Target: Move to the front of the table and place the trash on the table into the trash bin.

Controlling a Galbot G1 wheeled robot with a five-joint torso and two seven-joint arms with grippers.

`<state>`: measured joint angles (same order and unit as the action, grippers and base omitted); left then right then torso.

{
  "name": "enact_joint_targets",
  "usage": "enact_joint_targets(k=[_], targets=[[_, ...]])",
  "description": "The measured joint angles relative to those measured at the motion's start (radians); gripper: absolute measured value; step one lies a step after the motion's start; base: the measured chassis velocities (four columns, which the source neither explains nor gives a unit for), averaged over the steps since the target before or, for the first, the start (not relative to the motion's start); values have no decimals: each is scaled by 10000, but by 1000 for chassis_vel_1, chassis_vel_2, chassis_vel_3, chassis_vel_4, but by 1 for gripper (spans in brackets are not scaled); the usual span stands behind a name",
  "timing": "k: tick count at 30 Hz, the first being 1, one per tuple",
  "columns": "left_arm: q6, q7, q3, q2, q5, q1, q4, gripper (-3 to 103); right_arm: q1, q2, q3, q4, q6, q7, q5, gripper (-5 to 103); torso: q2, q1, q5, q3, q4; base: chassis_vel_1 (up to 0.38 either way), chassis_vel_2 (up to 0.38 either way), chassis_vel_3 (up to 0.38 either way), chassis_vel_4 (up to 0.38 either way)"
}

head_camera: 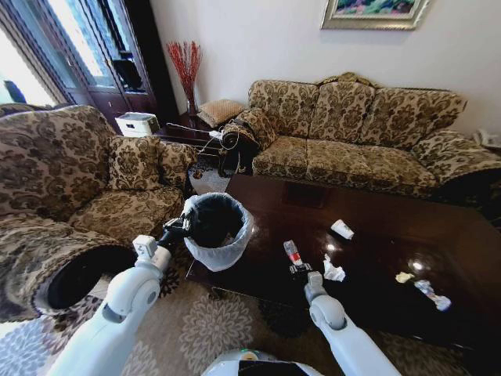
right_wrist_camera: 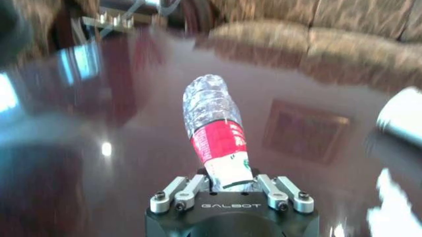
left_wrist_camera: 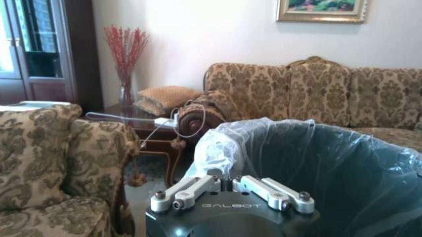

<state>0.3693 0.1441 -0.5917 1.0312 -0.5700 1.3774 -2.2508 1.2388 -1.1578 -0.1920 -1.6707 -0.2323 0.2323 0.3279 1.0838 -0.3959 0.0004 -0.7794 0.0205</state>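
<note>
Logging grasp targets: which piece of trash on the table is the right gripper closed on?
The clear plastic bottle with a red label, clamped by the right gripper; the white paper cup and crumpled white tissue lie untouched.

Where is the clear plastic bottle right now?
In the head view, the clear red-labelled plastic bottle sits in the right gripper over the dark table, right of the bag-lined bin.

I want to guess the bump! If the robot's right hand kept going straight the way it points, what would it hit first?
Probably the table, soon. The right hand is shut on the bottle, which points across bare table toward the sofa; the table top looks first, though depth is unclear.
</note>
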Motion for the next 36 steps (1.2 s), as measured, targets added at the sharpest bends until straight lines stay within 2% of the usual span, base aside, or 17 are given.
enact_joint_targets(k=[5,10,12,13,15,16,18,20,21,23,24,27,28,30,35,36], targets=[[-1,-145,157,-22,6,10,-73,3,-495,470,-115,-1493,78,397,272,16,0,0,-3,1,0,0,0,0,0],[6,-192,275,39,59,68,-74,3,-1125,1065,-107,-2550,-79,567,833,16,0,0,-4,1,2,0,0,0,0],[13,-279,347,82,135,155,-93,3,-1717,1622,15,-3183,-223,610,1400,16,0,-1,-2,0,1,0,0,0,0],[20,-425,417,126,266,261,-101,3,-2477,2263,346,-3706,-296,610,2252,16,0,0,-3,0,0,0,0,0,0],[22,-515,494,161,340,342,-104,3,-3511,2797,905,-4219,-377,646,3584,16,0,0,-1,0,-1,0,0,0,0],[22,-515,494,161,340,342,-104,3,-3511,2797,905,-4219,-377,646,3584,16,0,0,-1,0,-1,0,0,0,0],[22,-565,604,186,346,361,-71,3,-4996,3182,1895,-4818,-726,1193,5419,16,0,0,-4,1,2,0,0,0,0],[30,-564,661,211,343,304,4,3,-6068,3315,2895,-5294,-1042,1762,6637,16,0,-1,-7,1,5,0,0,0,0],[30,-564,661,211,343,304,4,3,-6068,3315,2895,-5294,-1042,1762,6637,16,0,-1,-7,1,5,0,0,0,0],[99,-556,706,204,321,181,35,3,-6905,3381,3906,-5679,-1212,1971,7448,16,-2,-1,-6,1,3,0,0,0,0],[99,-556,706,204,321,181,35,3,-6905,3381,3906,-5679,-1212,1971,7448,16,-2,-1,-6,1,3,0,0,0,0],[147,-557,756,171,209,99,-14,3,-7554,3272,5033,-5679,-1177,1847,7606,15,-1,0,-6,1,-1,0,0,0,0],[147,-557,756,171,209,99,-14,3,-7554,3272,5033,-5679,-1177,1847,7606,15,-1,0,-6,1,-1,0,0,0,0],[173,-558,737,152,46,85,-122,3,-7874,3044,5810,-5502,-1171,1769,7435,15,-2,-1,-3,1,1,0,0,0,0],[208,-561,709,87,-27,0,-136,3,-8070,2854,6375,-5351,-1425,1641,7101,13,-2,-1,-5,1,0,0,0,0,0],[223,-561,703,74,-36,-51,-136,3,-8163,2742,6558,-5161,-1432,1529,6749,16,-2,0,-4,1,0,0,0,0,0]])
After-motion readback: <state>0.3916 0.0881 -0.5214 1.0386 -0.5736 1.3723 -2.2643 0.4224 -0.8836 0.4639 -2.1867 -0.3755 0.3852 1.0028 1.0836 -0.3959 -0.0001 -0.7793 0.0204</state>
